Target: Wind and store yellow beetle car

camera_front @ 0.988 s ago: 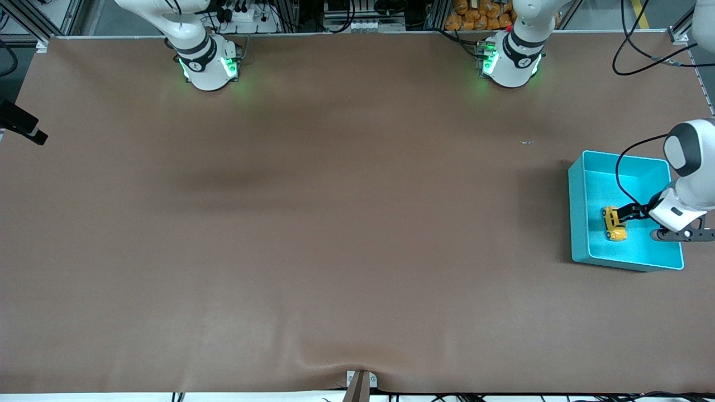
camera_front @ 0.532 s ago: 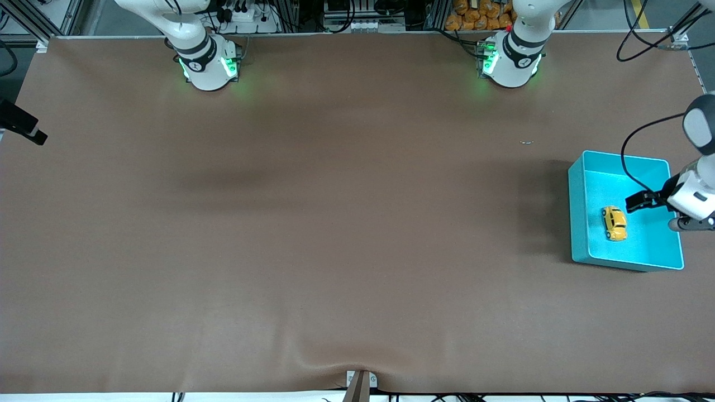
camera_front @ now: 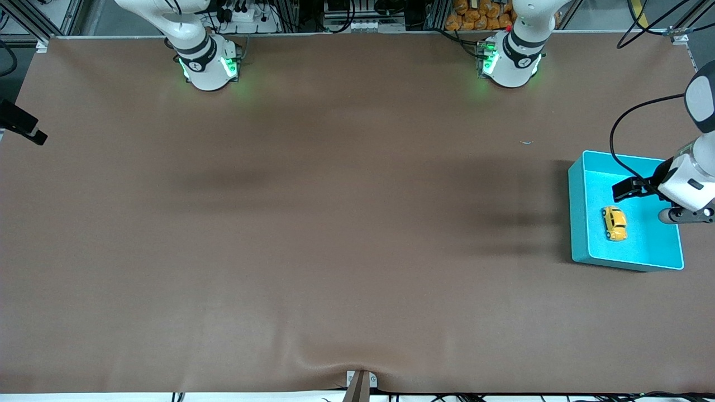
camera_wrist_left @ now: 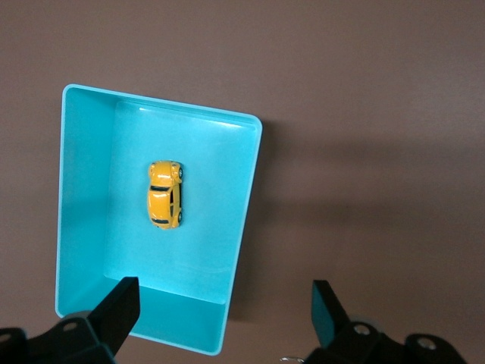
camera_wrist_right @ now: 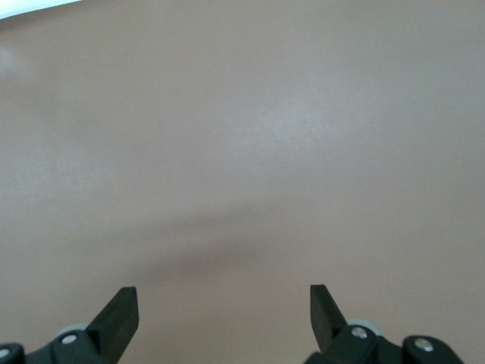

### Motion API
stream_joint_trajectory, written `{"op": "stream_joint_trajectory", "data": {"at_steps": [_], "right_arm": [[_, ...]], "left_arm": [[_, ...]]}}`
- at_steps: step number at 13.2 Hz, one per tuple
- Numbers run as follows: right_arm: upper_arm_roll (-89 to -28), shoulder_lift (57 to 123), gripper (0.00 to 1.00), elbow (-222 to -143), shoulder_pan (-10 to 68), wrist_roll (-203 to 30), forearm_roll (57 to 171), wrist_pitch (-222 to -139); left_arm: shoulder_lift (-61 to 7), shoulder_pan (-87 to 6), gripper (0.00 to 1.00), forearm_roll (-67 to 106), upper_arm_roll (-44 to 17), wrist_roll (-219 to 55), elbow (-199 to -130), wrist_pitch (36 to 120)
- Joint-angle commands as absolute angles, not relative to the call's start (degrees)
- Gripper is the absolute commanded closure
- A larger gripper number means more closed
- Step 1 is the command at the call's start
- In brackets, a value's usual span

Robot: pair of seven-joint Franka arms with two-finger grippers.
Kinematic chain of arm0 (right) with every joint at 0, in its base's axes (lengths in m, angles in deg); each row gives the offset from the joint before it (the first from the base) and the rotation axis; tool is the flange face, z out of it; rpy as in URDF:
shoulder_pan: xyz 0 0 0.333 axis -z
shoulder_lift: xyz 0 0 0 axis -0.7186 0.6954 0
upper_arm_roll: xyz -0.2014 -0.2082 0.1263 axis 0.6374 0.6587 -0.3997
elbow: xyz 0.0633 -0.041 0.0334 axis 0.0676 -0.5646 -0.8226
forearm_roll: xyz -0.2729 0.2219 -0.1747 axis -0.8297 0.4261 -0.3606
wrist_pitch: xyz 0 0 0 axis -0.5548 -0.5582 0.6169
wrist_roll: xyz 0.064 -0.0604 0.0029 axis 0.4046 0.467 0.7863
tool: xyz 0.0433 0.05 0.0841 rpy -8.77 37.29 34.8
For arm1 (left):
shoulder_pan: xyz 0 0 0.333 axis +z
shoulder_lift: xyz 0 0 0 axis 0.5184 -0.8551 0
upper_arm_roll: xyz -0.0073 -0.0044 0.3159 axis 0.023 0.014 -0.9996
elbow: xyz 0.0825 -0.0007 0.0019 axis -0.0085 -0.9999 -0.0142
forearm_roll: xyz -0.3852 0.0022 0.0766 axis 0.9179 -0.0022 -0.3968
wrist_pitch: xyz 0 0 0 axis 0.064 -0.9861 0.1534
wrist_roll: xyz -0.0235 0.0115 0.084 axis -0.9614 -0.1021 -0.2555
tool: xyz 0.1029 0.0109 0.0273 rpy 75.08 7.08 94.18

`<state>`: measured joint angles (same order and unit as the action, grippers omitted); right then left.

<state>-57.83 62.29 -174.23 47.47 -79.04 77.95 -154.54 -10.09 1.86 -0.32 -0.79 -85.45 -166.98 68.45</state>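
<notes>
The yellow beetle car (camera_front: 614, 223) sits on the floor of the turquoise bin (camera_front: 578, 223) at the left arm's end of the table (camera_front: 335, 223), around four o'clock from the table's middle. My left gripper (camera_front: 624, 190) hangs over the bin, fingers spread and empty, the car free at about six o'clock from it. My right gripper (camera_wrist_right: 223, 307) waits, spread wide above bare tabletop. I judge storing done; next I need only lift clear.

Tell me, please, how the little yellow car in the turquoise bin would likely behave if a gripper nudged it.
The yellow beetle car sits upright on its wheels on the smooth floor of the turquoise bin, so it would probably roll lengthwise. Being tiny, it is likely light. Its domed body might slip between fingers.
</notes>
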Motion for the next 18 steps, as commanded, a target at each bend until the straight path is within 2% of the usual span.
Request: {"op": "stream_joint_trajectory", "data": {"at_steps": [1, 3, 6, 9, 15, 18], "right_arm": [[-58.02, 62.22, 0.00, -173.76, 47.70, -79.29, 77.68, -154.36], [-58.11, 62.22, 0.00, -173.67, 47.70, -79.29, 77.68, -154.36], [-58.02, 62.22, 0.00, -173.67, 47.70, -79.29, 77.68, -154.36], [-58.02, 62.22, 0.00, -173.67, 47.70, -79.29, 77.68, -154.36], [-58.11, 62.22, 0.00, -173.67, 47.70, -79.29, 77.68, -154.36], [-58.11, 62.22, 0.00, -173.67, 47.70, -79.29, 77.68, -154.36]], "left_arm": [[-7.27, 0.17, 0.00, 3.45, -0.25, -83.80, -166.12, 64.98], [-4.46, -5.79, 0.00, 5.22, -5.67, -83.80, -166.29, 63.39], [-0.42, -20.11, 0.00, 9.43, -19.55, -84.32, -166.21, 59.62], [3.98, -30.84, 0.00, 10.50, -26.61, -84.67, -166.03, 54.27], [4.79, -34.21, 0.00, 10.24, -26.98, -87.74, -162.52, 50.55], [1.45, -35.09, 0.00, 10.50, -26.98, -85.64, -158.05, 50.64]]}}
